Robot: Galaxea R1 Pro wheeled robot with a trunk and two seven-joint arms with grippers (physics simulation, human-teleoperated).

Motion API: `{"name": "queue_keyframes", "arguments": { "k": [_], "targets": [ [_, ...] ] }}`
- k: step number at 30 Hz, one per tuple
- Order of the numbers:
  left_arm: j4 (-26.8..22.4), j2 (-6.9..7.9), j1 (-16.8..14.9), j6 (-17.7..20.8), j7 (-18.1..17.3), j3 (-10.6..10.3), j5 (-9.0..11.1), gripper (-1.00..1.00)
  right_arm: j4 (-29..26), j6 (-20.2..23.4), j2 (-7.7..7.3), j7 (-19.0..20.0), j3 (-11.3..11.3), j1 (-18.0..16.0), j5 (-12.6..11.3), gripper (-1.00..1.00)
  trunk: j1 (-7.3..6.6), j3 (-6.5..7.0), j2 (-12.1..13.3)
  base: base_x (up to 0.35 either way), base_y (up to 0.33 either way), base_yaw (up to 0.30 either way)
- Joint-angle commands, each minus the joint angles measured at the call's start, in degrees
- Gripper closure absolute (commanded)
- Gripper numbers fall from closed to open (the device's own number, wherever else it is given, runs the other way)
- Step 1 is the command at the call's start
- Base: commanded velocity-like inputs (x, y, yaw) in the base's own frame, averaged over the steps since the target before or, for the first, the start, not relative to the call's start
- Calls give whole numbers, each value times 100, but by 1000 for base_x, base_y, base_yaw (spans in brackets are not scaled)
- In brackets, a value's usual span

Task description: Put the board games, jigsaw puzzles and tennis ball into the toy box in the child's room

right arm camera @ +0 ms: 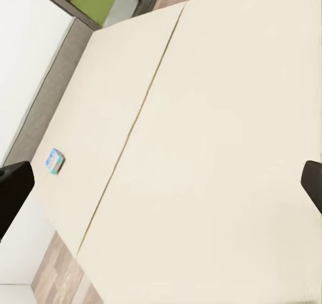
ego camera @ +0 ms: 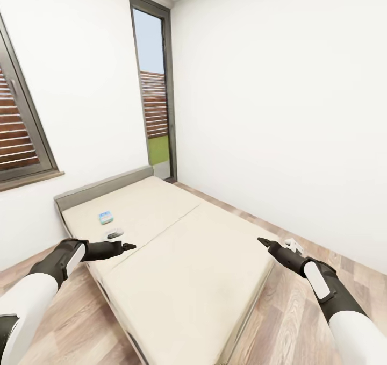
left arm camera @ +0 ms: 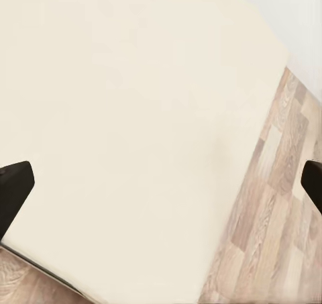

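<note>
The bed, with a beige mattress and a low grey headboard, lies in front of me. One small blue board game rests on the mattress near the headboard; it also appears in the right wrist view as a blue board game. My left gripper hovers open over the bed's left edge, a little nearer than that box. My right gripper hangs open over the bed's right edge. Both hold nothing. In each wrist view the gripper has its dark fingertips spread wide.
Wood-plank floor runs along the right of the bed and at the near left. White walls close the room behind and to the right. A tall grey-framed window stands in the far corner, and another window is on the left wall.
</note>
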Motion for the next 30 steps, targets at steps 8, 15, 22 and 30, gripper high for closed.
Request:
{"name": "queue_keyframes", "arguments": {
  "k": [8,15,22,30],
  "targets": [
    [-3,2,-3,44,-5,15,30,-100,-3,45,7,10,-21,-7,-18,-100,4,-14,-13,0,283,-278],
    [-3,3,-3,44,-5,12,30,-100,-3,45,4,10,-21,-7,-22,-100,4,-14,-13,0,283,-278],
    [-3,-1,-3,44,-5,11,30,-100,-3,45,4,10,-21,-7,-22,-100,4,-14,-13,76,280,-278],
    [-3,-3,-3,44,-5,10,30,-100,-3,45,4,10,-21,-7,-24,-100,4,-14,-13,243,224,-278]
  ]
}}
